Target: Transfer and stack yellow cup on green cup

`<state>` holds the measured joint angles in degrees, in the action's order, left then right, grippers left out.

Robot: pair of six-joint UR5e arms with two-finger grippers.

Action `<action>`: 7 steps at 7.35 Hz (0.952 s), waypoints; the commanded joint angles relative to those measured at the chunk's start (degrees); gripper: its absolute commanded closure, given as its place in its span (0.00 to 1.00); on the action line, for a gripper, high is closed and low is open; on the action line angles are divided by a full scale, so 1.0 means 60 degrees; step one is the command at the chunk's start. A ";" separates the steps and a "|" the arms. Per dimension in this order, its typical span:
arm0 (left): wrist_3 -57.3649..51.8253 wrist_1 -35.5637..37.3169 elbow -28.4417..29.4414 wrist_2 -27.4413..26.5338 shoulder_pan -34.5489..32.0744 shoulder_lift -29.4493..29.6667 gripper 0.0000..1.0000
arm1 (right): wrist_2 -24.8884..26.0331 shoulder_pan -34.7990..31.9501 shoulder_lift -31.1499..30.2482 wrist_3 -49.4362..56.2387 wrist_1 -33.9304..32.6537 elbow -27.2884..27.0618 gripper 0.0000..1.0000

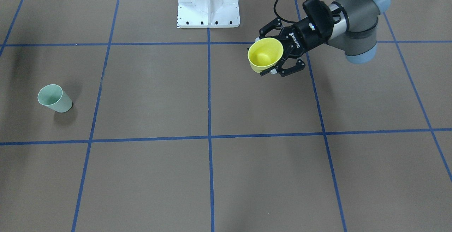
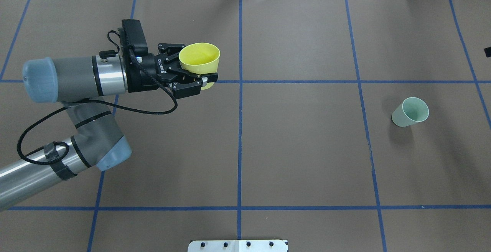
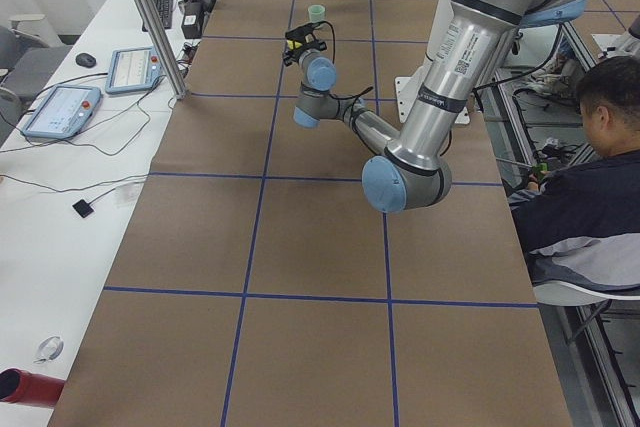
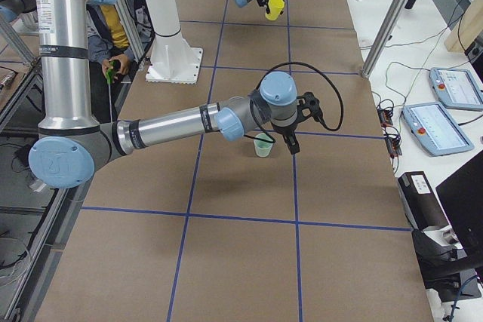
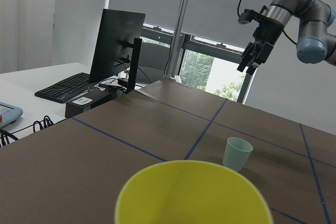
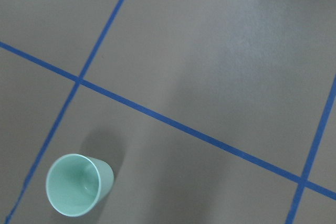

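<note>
My left gripper [image 2: 199, 72] is shut on the yellow cup [image 2: 200, 61] and holds it upright above the table, left of the centre line; its rim fills the bottom of the left wrist view [image 5: 193, 195]. In the front view the left gripper [image 1: 267, 54] shows a finger on each side of the yellow cup [image 1: 265, 53]. The green cup [image 2: 409, 112] stands upright and alone on the right side of the table. My right gripper [image 5: 250, 61] hangs high above the table near the green cup [image 5: 237, 153], with its fingers apart and empty. The right wrist view looks down on the green cup [image 6: 79, 184].
The brown table is marked by blue tape lines [image 2: 240, 129]. The robot's white base [image 1: 208, 2] stands at the table's edge. A monitor and keyboard [image 5: 113, 51] stand beyond the table's far edge, toward the right. A person [image 3: 590, 177] sits beside the robot.
</note>
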<state>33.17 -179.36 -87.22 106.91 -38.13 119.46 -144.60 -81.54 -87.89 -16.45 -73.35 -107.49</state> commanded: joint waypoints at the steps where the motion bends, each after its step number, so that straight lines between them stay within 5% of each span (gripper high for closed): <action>1: -0.1563 -0.0018 0.0269 -0.0035 0.0129 0.0304 1.00 | 0.0480 0.1743 0.1718 -0.3209 -0.0339 -0.0483 0.01; 3: -0.3384 -0.0003 0.0575 -0.0049 0.0144 0.0450 1.00 | 0.0735 0.2877 0.4278 -0.4575 -0.2776 -0.0468 0.00; 5: -0.3375 0.0113 0.0736 -0.0049 0.0319 0.0728 1.00 | 0.1375 0.4017 0.5603 -0.6226 -0.3170 -0.0512 0.00; 7: -0.3375 0.0362 0.0782 -0.0049 0.0349 0.0729 1.00 | 0.3216 0.5613 0.6412 -0.7231 -0.3127 -0.0599 0.00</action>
<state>12.99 -178.01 -82.76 106.61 -36.25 123.70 -131.82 -53.64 -52.55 -56.32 -92.07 -110.72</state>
